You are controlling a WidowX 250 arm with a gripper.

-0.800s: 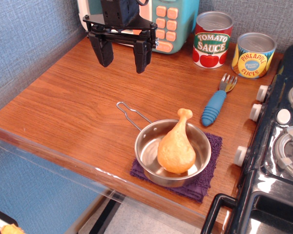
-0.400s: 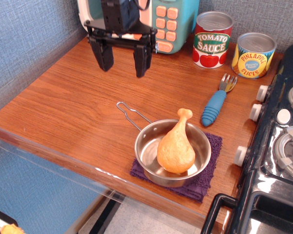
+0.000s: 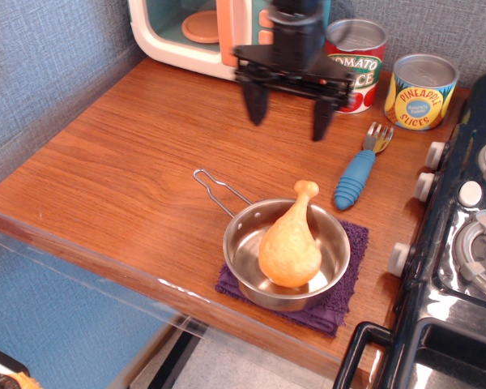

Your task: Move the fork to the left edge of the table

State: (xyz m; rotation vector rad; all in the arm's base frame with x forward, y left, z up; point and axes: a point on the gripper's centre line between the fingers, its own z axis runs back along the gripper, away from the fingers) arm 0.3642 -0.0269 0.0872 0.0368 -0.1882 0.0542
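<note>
gripper [image 3: 290, 120] spread, holding nothing | fork [image 3: 360, 169] lies to its right on desk [image 3: 121, 170], apart | long axis runs near-to-far, tines toward the cans

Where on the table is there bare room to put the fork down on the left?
The table is bare wood from its left edge to the pan handle, and from the toy microwave to the front edge. The right is crowded: fork, two cans, pan and stove sit close together. The open gripper hangs left of the fork.

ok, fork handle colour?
Blue, ribbed; the fork has silver-grey tines. It shows best in the observation.image view, the only one.
</note>
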